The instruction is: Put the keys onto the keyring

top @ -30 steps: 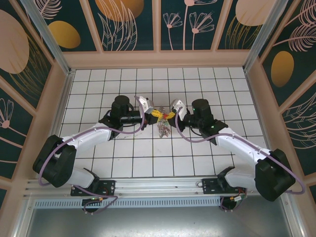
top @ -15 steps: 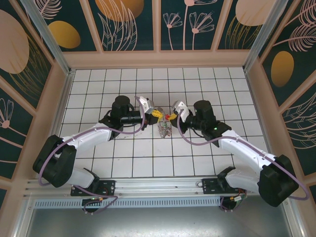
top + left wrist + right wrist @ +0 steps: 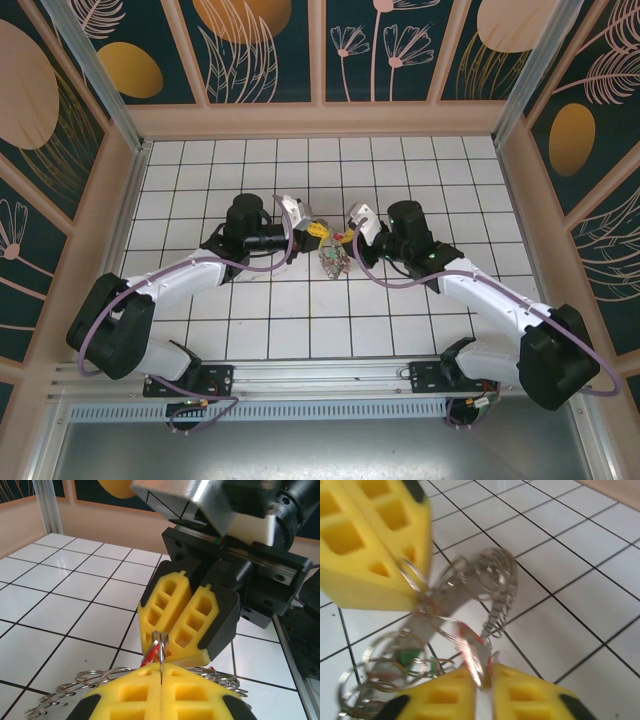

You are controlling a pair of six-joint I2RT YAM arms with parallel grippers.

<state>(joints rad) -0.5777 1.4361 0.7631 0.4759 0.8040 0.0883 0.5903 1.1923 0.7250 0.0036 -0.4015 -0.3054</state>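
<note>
Both grippers meet over the middle of the tiled floor. My left gripper (image 3: 312, 232) (image 3: 161, 680) is shut on a thin wire loop of the keyring (image 3: 161, 652), which stands up between its yellow pads. The rest of the keyring (image 3: 332, 258) (image 3: 492, 575), a tangle of silvery loops, hangs below. My right gripper (image 3: 343, 236) (image 3: 482, 685) faces the left one and is closed on a silvery key (image 3: 476, 655) with a red tag, a narrow gap left between its pads. Another key's green tag (image 3: 410, 657) lies among the loops.
White tiled floor (image 3: 300, 320) spreads out on all sides of the grippers. Wooden walls (image 3: 320, 118) with patterned panels enclose it at the back and sides. The arm bases sit on a rail (image 3: 320, 378) at the near edge.
My right gripper drew back to the right, then came back toward the left one, and its pads have parted a little. The left gripper stayed put, still shut.
</note>
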